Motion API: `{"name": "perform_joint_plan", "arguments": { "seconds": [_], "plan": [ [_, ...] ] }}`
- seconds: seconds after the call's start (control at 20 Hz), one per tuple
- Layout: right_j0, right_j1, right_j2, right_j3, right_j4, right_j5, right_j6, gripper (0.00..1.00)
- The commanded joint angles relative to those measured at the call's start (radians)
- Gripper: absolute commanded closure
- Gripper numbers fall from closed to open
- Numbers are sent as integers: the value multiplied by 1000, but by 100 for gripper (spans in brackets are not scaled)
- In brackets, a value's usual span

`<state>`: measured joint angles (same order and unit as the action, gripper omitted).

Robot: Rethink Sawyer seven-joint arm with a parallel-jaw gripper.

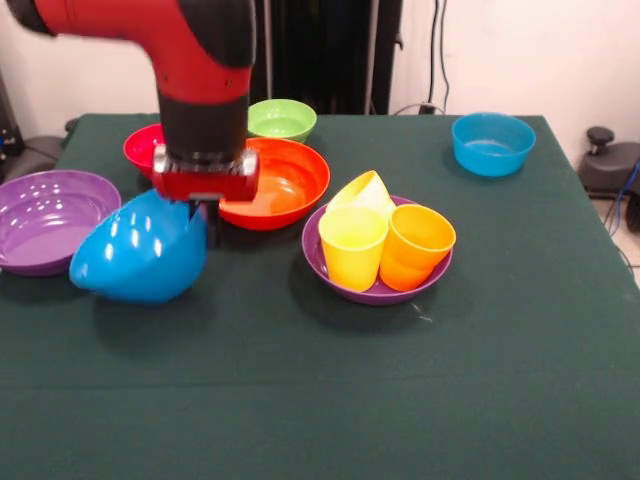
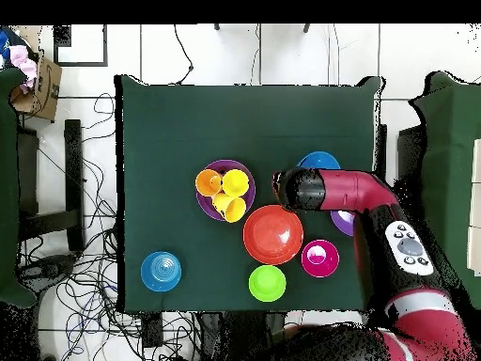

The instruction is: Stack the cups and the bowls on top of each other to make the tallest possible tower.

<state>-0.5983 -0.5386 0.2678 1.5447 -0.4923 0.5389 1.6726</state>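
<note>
My gripper (image 1: 206, 214) is shut on the rim of the large blue bowl (image 1: 140, 252), which hangs tilted on its side just above the cloth, next to a large purple bowl (image 1: 45, 220). In the overhead view the arm covers most of the blue bowl (image 2: 319, 161). A second purple bowl (image 1: 372, 290) holds an upright yellow cup (image 1: 352, 246), an upright orange cup (image 1: 415, 245) and a tipped yellow cup (image 1: 365, 190). The large orange bowl (image 1: 285, 182) sits behind my gripper. The small red bowl (image 1: 140, 148), light green bowl (image 1: 282, 118) and small blue bowl (image 1: 493, 143) stand apart. No tower stands.
The green cloth table (image 1: 330, 400) has its edge close to the left purple bowl. In the overhead view, cables lie on the floor (image 2: 85, 273) beside the table, and a second green table (image 2: 451, 160) stands to the right.
</note>
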Motion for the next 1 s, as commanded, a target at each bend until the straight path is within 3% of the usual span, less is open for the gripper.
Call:
{"name": "perform_joint_plan", "arguments": {
  "seconds": [0.05, 0.35, 1.0],
  "plan": [
    [37, -197, 87, 210, 115, 100, 69, 100],
    [97, -259, 71, 252, 208, 99, 125, 100],
    [323, -214, -79, 232, 302, 10, 324, 100]
  ]
}}
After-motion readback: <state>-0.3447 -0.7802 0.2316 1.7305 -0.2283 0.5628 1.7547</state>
